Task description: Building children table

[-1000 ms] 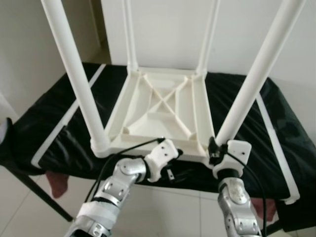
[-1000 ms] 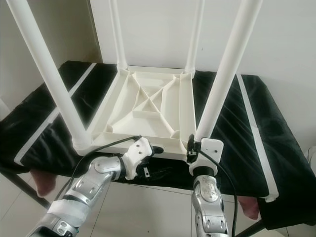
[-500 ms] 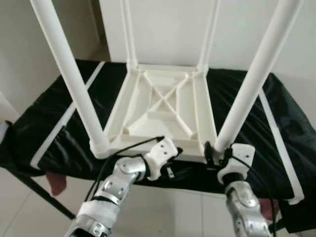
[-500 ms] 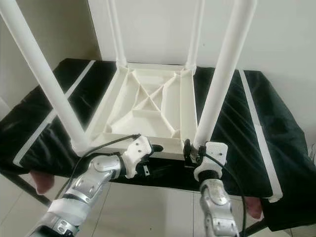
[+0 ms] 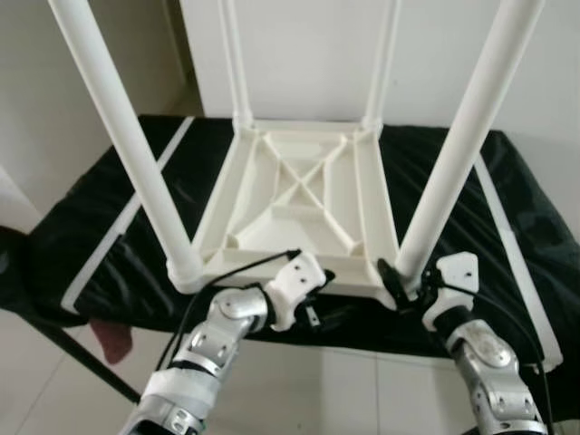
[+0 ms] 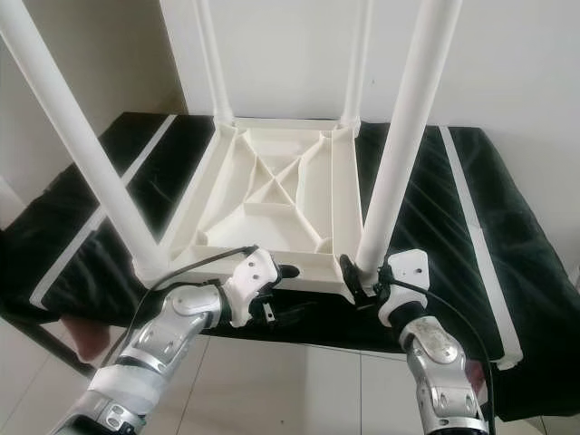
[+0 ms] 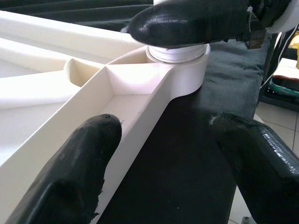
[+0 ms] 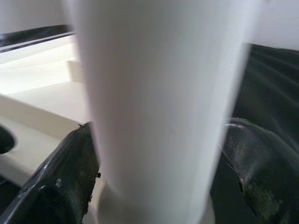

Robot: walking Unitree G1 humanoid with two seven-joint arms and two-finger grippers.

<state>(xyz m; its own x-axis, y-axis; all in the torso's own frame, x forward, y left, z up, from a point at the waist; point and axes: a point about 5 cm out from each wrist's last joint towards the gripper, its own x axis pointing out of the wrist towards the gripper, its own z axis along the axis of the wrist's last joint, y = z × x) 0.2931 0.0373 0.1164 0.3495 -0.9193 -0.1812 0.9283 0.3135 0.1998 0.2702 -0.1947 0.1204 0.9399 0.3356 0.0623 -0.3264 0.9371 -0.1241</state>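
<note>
A white plastic children's table [image 5: 299,195] lies upside down on a black-covered bench [image 5: 118,236], all its legs pointing up. My right gripper [image 5: 403,285] is at the foot of the near right leg [image 5: 462,145], just above its socket collar [image 7: 177,56]. In the right wrist view the leg [image 8: 159,93] sits between both open fingers [image 8: 65,177]. My left gripper [image 5: 319,294] is open at the tabletop's near rim [image 7: 140,116]; one finger [image 7: 79,168] lies on the rim side and the other over the black cloth. The near left leg [image 5: 127,136] stands free.
Two far legs [image 5: 237,54] [image 5: 385,54] rise against the white wall. The bench's near edge runs just beyond my wrists, with tiled floor below, a dark bench strut [image 5: 63,349] and a reddish object [image 5: 109,340] beneath at the left.
My right forearm and wrist have swung to the right around the near right leg while the fingers stayed at its base. The left arm has not moved.
</note>
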